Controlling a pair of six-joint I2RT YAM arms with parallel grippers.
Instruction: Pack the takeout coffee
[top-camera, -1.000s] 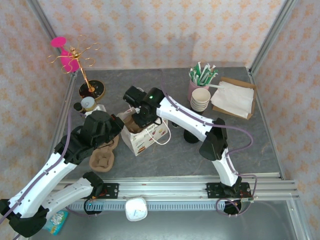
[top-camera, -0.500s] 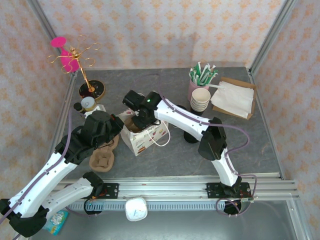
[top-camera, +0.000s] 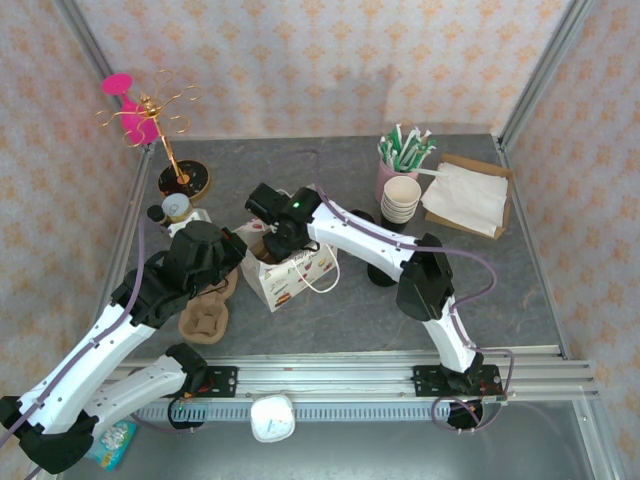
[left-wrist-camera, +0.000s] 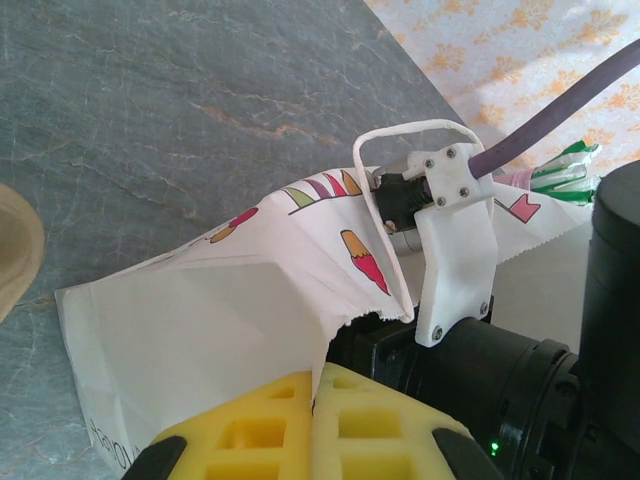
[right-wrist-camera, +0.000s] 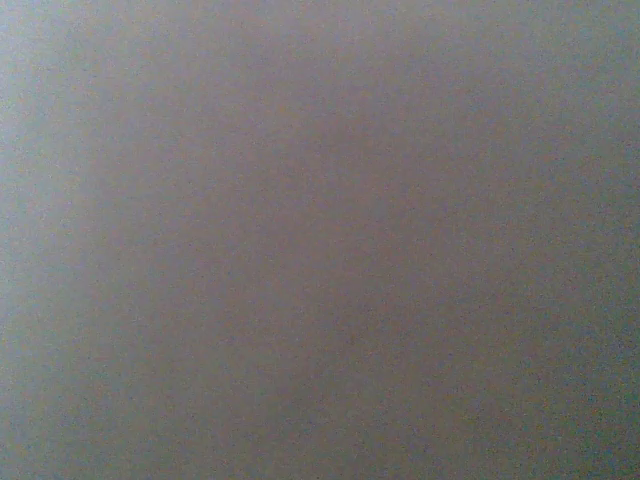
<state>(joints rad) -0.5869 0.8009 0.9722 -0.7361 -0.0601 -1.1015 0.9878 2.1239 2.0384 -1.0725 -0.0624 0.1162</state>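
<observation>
From above, your right gripper (top-camera: 270, 240) is down in the mouth of the bag (top-camera: 295, 272). The paper hides its fingers, so you cannot tell how wide they stand or whether they hold anything. Something brown shows in the bag's mouth by the gripper, but you cannot tell where the coffee lies either, because the bag's walls hide most of its inside. Your left gripper (top-camera: 240, 252) is at the bag's left rim.

Since a second ago the head of your right arm (top-camera: 360, 235) has sunk a little lower into the bag. The bag and your left arm (top-camera: 150, 300) lie as before.

A carrier (top-camera: 205, 320) sits left of the bag, nearer you. A low black pile (top-camera: 381, 274) lies just right of the bag, under the right arm. Cream cups (top-camera: 401, 198) and napkins (top-camera: 465, 195) are well right and beyond.

Left wrist: the yellow pads (left-wrist-camera: 250, 435) press together with the bag's edge pinched in their seam. The right arm's wrist stands in the bag's mouth and blocks your look inside.

Right wrist: too blurred to tell anything.
</observation>
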